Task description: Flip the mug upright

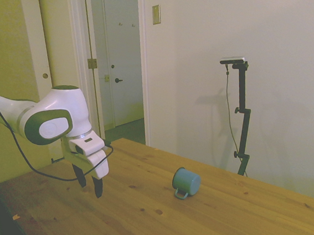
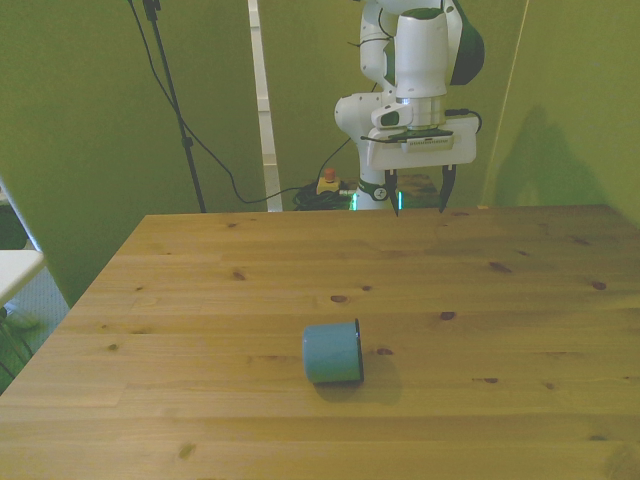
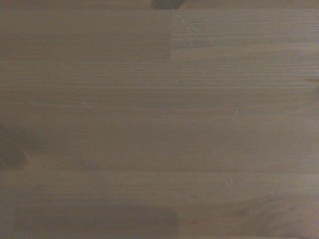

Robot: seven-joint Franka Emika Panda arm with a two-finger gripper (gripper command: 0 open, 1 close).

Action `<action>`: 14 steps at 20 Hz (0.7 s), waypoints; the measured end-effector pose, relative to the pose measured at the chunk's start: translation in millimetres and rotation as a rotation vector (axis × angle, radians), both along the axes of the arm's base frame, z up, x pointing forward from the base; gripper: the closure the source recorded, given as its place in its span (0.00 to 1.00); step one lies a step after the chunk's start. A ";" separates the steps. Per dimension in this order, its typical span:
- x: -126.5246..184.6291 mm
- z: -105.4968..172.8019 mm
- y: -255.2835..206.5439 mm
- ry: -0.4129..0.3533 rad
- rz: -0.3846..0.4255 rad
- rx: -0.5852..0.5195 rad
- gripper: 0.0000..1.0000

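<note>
The teal mug lies on its side mid-table, well apart from the gripper, whose fingers hang spread.

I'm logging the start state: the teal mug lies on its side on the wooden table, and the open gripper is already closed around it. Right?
Not quite. The mug does lie on its side on the table, and the gripper is open, but it isn't around the mug. The front view shows it hanging near the table's far edge, well apart from the mug; the side view agrees.
</note>
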State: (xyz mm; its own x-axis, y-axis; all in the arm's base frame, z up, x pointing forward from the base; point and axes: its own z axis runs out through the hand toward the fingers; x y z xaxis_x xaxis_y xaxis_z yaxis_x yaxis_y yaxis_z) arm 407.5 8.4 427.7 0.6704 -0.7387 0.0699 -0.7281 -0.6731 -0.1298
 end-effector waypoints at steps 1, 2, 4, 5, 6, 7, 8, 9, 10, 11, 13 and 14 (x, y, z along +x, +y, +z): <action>0.4 0.3 -0.1 -0.001 0.004 -0.003 0.00; 1.5 1.2 -0.9 -0.006 0.018 -0.017 0.00; 7.4 8.2 -5.8 -0.041 0.028 -0.048 0.00; 11.8 12.0 -10.3 -0.055 0.029 -0.063 0.00; 17.7 16.2 -16.0 -0.070 0.026 -0.072 0.00; 25.0 20.0 -22.3 -0.085 0.023 -0.082 0.00; 33.4 23.6 -29.2 -0.099 0.021 -0.097 0.00; 43.3 27.6 -36.5 -0.116 0.017 -0.112 0.00; 54.3 31.3 -43.5 -0.131 0.017 -0.130 0.00; 65.7 34.7 -50.2 -0.149 0.018 -0.150 0.00; 88.3 38.5 -60.4 -0.184 0.028 -0.200 0.00; 98.3 38.6 -63.6 -0.197 0.024 -0.224 0.00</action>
